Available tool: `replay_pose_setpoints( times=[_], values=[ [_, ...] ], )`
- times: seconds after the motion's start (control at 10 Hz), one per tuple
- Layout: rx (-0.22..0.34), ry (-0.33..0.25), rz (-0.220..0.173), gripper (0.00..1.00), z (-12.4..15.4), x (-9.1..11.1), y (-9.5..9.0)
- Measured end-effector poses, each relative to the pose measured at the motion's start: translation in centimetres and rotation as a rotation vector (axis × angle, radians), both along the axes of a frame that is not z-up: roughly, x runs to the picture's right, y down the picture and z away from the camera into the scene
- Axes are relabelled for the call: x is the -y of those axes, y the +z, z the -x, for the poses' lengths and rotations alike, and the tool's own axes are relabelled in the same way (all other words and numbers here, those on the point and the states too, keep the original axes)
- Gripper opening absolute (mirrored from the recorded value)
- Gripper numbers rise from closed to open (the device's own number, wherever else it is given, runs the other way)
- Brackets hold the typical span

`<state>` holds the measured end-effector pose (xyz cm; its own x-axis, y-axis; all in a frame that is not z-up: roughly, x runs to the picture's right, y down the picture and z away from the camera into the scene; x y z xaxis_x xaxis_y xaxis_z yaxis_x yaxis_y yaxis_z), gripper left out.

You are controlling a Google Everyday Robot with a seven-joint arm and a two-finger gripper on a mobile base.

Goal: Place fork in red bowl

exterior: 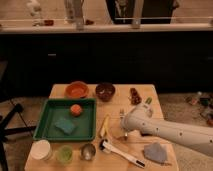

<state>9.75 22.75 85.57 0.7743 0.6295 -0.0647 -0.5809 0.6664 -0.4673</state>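
The red bowl [76,90] stands at the back left of the wooden table [145,91], next to a dark maroon bowl [105,91]. A slim silver fork [121,115] lies near the middle of the table, just left of my white arm's end. My gripper [125,134] is low over the table just in front of the fork, mostly hidden under the wrist. The arm reaches in from the right.
A green tray [47,131] at the left holds an orange ball [75,109] and a blue sponge [65,125]. A yellow stick [105,126], a white-handled utensil [121,153], a grey-blue cloth [156,152] and three cups [65,153] lie along the front.
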Motion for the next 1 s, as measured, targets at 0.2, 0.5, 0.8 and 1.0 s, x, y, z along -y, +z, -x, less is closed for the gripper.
replay_pose_setpoints(
  times=[0.2, 0.5, 0.8, 1.0],
  values=[
    [0.018, 0.017, 0.024, 0.8, -0.16, -0.03, 0.39],
    [0.03, 0.031, 0.042, 0.78, -0.35, -0.09, 0.8],
    [0.033, 0.034, 0.046, 0.49, -0.43, -0.17, 0.92],
    [0.035, 0.036, 0.046, 0.31, -0.32, -0.01, 0.76]
  ],
)
